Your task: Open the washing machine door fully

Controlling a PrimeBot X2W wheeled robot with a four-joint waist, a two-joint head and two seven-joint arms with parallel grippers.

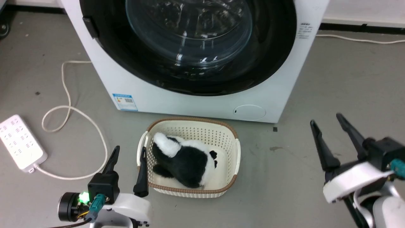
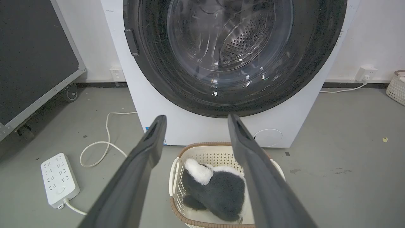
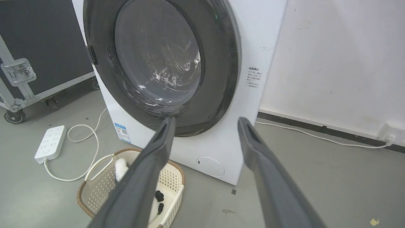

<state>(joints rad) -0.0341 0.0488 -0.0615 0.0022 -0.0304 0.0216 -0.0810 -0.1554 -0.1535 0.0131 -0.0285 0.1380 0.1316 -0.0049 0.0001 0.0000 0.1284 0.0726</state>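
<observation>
Door: glossy black-rimmed round glass washing machine door, shut on the white box washing machine front.
Grippers: left gripper and right gripper both spread, empty.
Technique: hook the dark tab on the door's left rim, then swing wide.

The floor is looked down upon steeply from the head camera, with the washing machine cropped at 12 o'clock and the basket near centre. From the left wrist, the machine is faced squarely and closely, framed by the left tool. From the right wrist, it is viewed obliquely at 11 o'clock. The basket and the power strip are shared by all three views.
</observation>
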